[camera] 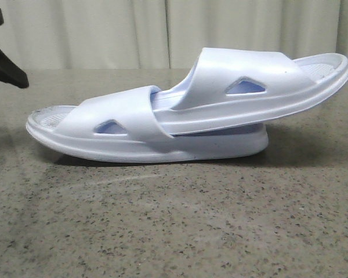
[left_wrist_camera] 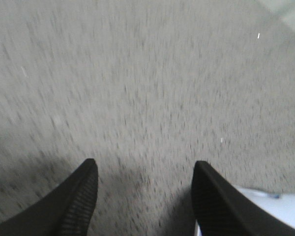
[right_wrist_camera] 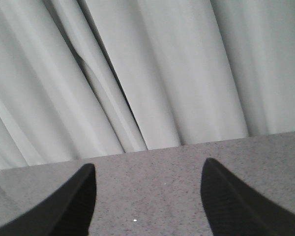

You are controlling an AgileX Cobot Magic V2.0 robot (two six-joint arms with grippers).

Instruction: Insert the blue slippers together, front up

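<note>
Two pale blue-white moulded foam slippers sit nested together in the middle of my speckled grey stone worktop. The lower slipper lies flat on its thick sole. The upper slipper has one end pushed under the lower one's wide strap, and its other end tilts up and out to the right, off the surface. Each strap shows a triangular side cut-out. A pleated pale curtain hangs behind the worktop. My left gripper is open and empty above the blurred worktop, with a corner of pale slipper just beside one finger. My right gripper is also open and empty, facing the curtain.
</note>
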